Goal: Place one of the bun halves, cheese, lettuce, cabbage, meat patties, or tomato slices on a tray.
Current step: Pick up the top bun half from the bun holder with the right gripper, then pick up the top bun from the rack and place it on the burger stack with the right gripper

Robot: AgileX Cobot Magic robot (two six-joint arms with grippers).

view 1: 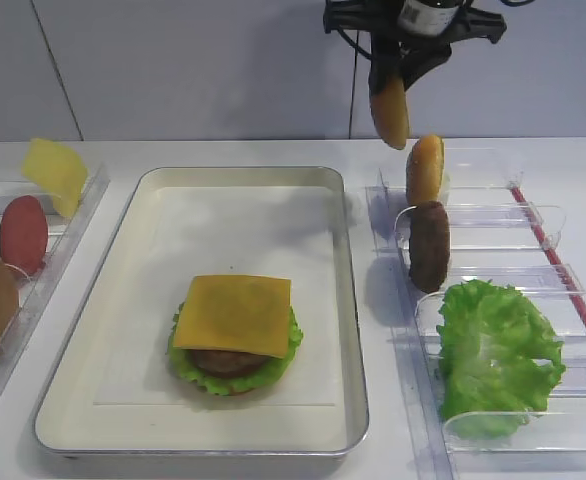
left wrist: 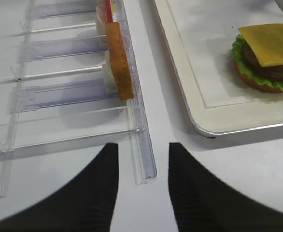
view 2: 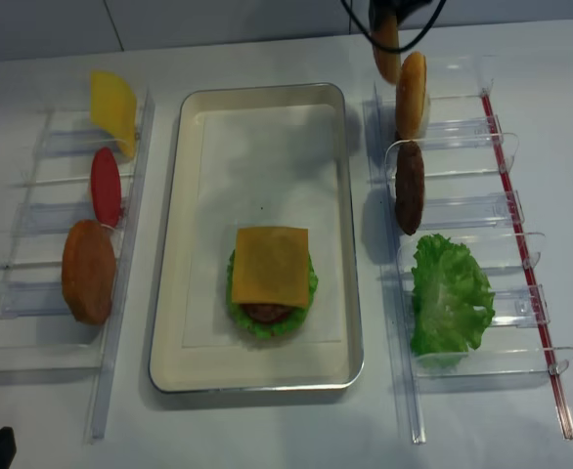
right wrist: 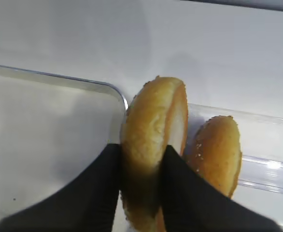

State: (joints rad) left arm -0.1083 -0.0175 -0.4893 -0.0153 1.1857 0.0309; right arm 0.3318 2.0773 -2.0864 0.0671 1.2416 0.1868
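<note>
My right gripper (view 1: 393, 72) is shut on a golden bun half (view 1: 390, 108), held on edge in the air above the far end of the right rack, just past the tray's (view 1: 253, 215) far right corner. In the right wrist view the black fingers (right wrist: 98, 183) pinch the bun (right wrist: 153, 121); a second, sesame-specked bun half (right wrist: 219, 150) stands in the rack behind it. On the tray sits a stack topped by a cheese slice (view 1: 235, 312) over a meat patty (view 1: 223, 360) and lettuce (view 1: 180, 362). My left gripper (left wrist: 142, 145) hovers open over the table by the left rack.
The clear right rack (view 1: 493, 215) holds a bun half (view 1: 424, 170), a meat patty (view 1: 429, 245) and lettuce (view 1: 495, 350). The left rack (view 2: 120, 293) holds cheese (view 1: 55, 172), a tomato slice (view 1: 23, 233) and a brown bun half (view 2: 89, 272).
</note>
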